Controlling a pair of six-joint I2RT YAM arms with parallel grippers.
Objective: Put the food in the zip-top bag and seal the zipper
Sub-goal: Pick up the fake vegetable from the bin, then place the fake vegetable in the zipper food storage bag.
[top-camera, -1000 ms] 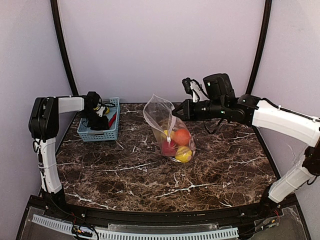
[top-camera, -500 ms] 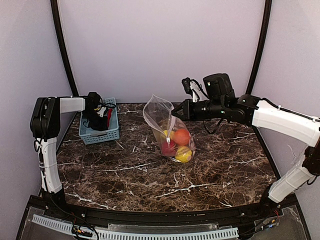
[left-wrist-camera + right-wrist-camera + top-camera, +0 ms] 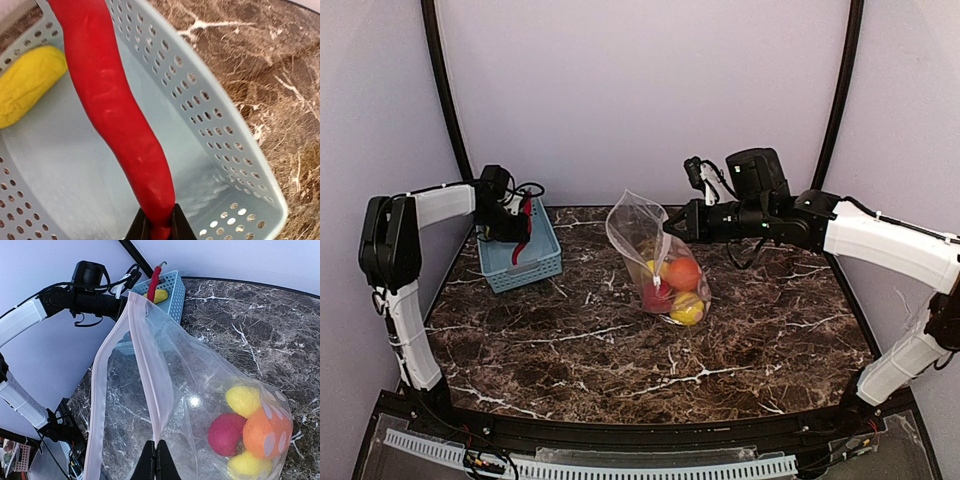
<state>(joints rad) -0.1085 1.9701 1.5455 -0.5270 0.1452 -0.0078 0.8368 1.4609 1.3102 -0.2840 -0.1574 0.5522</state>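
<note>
Lifting clear of the blue-grey basket (image 3: pixel 542 266) since a second ago, the left fingers (image 3: pixel 523 209) are now carrying the red chili (image 3: pixel 523 232) above it, where before they were reaching down among the slats. They are pinching close together on the chili's narrow end, and the long, smooth, glossy body is stretching over the basket's floor.

On its own wrist view the chili (image 3: pixel 115 115) is filling the middle of the frame, its upper end cut off, and only the dark tips of the fingers are showing at the bottom edge. That view is also revealing a matte yellow piece (image 3: pixel 27 92) lying on the basket's pale floor, beside walls punched with rows of small holes (image 3: pixel 210 115); the overhead camera is not showing it.

The right fingers (image 3: pixel 672 228) are clamping fully together on the mouth edge of the zip-top bag (image 3: pixel 638 225), holding it upright and open on the marbled brown tabletop (image 3: pixel 620 370). From the right wrist, the pink zipper strip (image 3: pixel 145 370) is running up from the fingers along the thin, crinkled clear film. An orange ball (image 3: pixel 267 430), a round red piece (image 3: pixel 227 435) and two yellow pieces (image 3: pixel 245 400) are sitting at the bag's bottom, partly blurred by glare and white oval dots.
</note>
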